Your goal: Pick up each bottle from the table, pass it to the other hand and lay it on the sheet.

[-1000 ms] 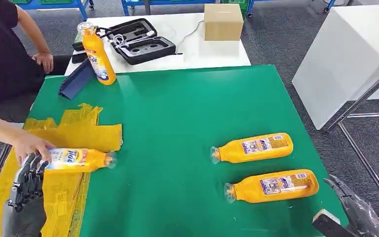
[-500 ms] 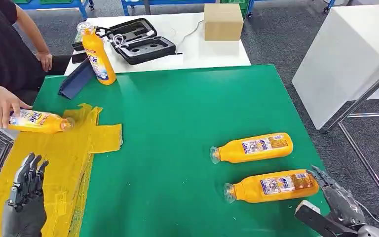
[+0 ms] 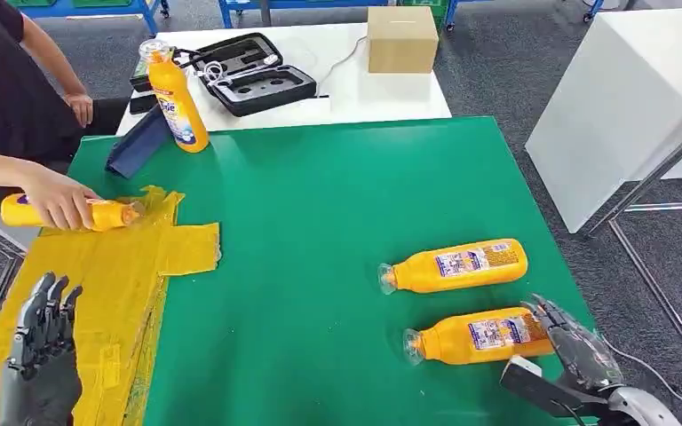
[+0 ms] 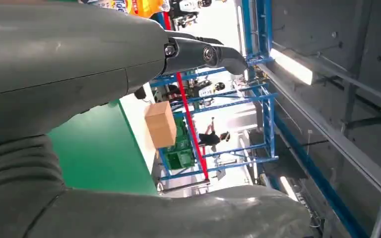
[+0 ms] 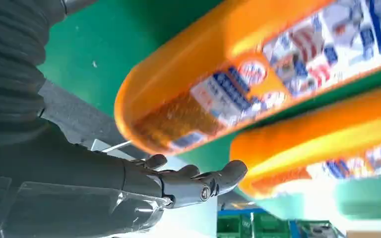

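Note:
Two orange bottles lie on the green table: a far one (image 3: 455, 265) and a near one (image 3: 479, 335) (image 5: 218, 94). My right hand (image 3: 568, 351) (image 5: 178, 181) hovers open at the base end of the near bottle, fingers spread over it, nothing gripped. My left hand (image 3: 43, 333) (image 4: 69, 64) stands open over the yellow sheet (image 3: 115, 284), fingers up and empty. A person's hand (image 3: 58, 202) holds a third orange bottle (image 3: 98, 214) at the sheet's far edge. Another orange bottle (image 3: 176, 93) stands upright at the table's far left.
A dark blue folded stand (image 3: 135, 142) lies by the upright bottle. Behind the green table a white table carries an open black case (image 3: 249, 73) and a cardboard box (image 3: 400, 39). A white cabinet (image 3: 626, 106) stands to the right.
The person lifted the bottle off the sheet by my left hand and moved it to the sheet's far edge. My right hand came down and reached in over the near bottle's base end.

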### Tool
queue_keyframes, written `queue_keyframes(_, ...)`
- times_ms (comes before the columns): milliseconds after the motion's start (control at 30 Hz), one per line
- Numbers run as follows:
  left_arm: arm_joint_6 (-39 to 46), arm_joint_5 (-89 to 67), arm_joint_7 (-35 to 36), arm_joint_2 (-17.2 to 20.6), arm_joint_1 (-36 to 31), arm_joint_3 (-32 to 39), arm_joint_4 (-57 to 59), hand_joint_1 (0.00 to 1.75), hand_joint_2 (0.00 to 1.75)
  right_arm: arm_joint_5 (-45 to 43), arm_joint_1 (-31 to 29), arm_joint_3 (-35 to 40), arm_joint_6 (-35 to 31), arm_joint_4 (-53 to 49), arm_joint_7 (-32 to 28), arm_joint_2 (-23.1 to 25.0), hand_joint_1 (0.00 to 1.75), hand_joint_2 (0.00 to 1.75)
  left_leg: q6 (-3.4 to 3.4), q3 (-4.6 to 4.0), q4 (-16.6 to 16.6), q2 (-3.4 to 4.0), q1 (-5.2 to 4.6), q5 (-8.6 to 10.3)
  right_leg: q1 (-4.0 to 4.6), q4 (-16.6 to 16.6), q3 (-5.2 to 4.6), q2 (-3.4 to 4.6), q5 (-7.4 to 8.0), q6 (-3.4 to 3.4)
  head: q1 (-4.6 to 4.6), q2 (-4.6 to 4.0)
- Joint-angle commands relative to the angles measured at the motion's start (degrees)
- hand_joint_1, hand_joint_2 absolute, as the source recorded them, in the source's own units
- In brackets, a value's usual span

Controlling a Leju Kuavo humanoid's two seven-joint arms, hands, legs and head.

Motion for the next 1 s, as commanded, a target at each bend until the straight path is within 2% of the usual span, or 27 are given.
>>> queue_keyframes(33, 0.3, -0.1, 0.0, 0.7, -2.5, -1.7, 5.1, 0.0, 0.0, 0.3, -1.0, 9.8, 0.4, 9.1, 4.7, -7.0, 0.0, 1.75, -0.04, 0.1, -0.1, 0.09, 0.08, 0.01, 0.08, -0.2, 0.15, 0.0, 0.06, -0.02, -0.02, 0.0)
queue_keyframes(500, 0.4, 0.1, -0.1, 1.0, -2.8, -2.0, 5.4, 0.0, 0.0, -0.2, -0.2, 11.0, 0.3, 9.5, 6.1, -9.3, 0.0, 1.75, -0.06, 0.19, 0.0, -0.03, 0.1, 0.02, 0.1, -0.2, -0.23, -0.13, 0.05, -0.02, 0.0, 0.0)
queue_keyframes(533, 0.5, 0.1, -0.1, 1.1, -3.1, -2.1, 5.7, 0.0, 0.0, 1.0, -0.5, 13.0, 0.5, 10.8, 8.1, -10.7, 0.0, 1.75, -0.05, 0.21, 0.0, -0.04, 0.09, 0.02, 0.09, -0.2, -0.21, -0.13, 0.04, -0.02, 0.0, 0.0)
queue_keyframes(633, 0.6, 0.2, 0.1, 1.2, -3.8, -2.5, 6.4, 0.0, 0.0, 2.1, -2.8, 16.4, -0.2, 15.6, 8.7, -11.2, 0.0, 1.75, -0.04, 0.31, -0.1, -0.02, 0.11, 0.01, 0.11, -0.2, -0.12, -0.1, 0.06, -0.02, 0.0, 0.0)
queue_keyframes(667, 0.6, 0.3, 0.2, 1.2, -4.0, -2.6, 6.6, 0.0, 0.0, 2.0, -2.8, 16.9, -0.2, 16.0, 8.7, -11.7, 0.16, 1.75, -0.06, 0.28, -0.1, 0.03, 0.15, 0.04, 0.15, -0.3, -0.12, -0.09, 0.11, -0.03, 0.0, 0.0)
queue_keyframes(700, 0.7, 0.2, 0.2, 1.4, -4.4, -2.9, 7.2, 0.0, 0.0, 1.4, -2.1, 17.6, 0.1, 15.9, 9.0, -13.1, 1.64, 1.75, -0.06, 0.33, -0.1, 0.03, 0.14, 0.03, 0.15, -0.3, -0.08, -0.09, 0.1, -0.02, -0.02, 0.0)
queue_keyframes(733, 0.8, 0.3, 0.2, 1.5, -4.5, -3.0, 7.5, 0.0, 0.0, 0.9, -1.6, 17.7, 0.4, 15.6, 9.3, -13.8, 1.75, 1.75, -0.04, 0.38, -0.1, -0.03, 0.08, 0.02, 0.08, -0.2, -0.08, -0.14, 0.04, -0.01, 0.0, 0.0)
queue_keyframes(1000, 1.0, 1.1, 0.1, 1.9, -5.0, -3.6, 8.0, 0.0, 0.0, -3.5, 1.6, 20.2, 0.9, 14.1, 12.5, -18.3, 1.75, 1.75, -0.03, 0.52, 0.0, -0.27, 0.11, 0.03, 0.11, -0.3, 0.15, -0.35, 0.01, -0.01, 0.0, 0.0)
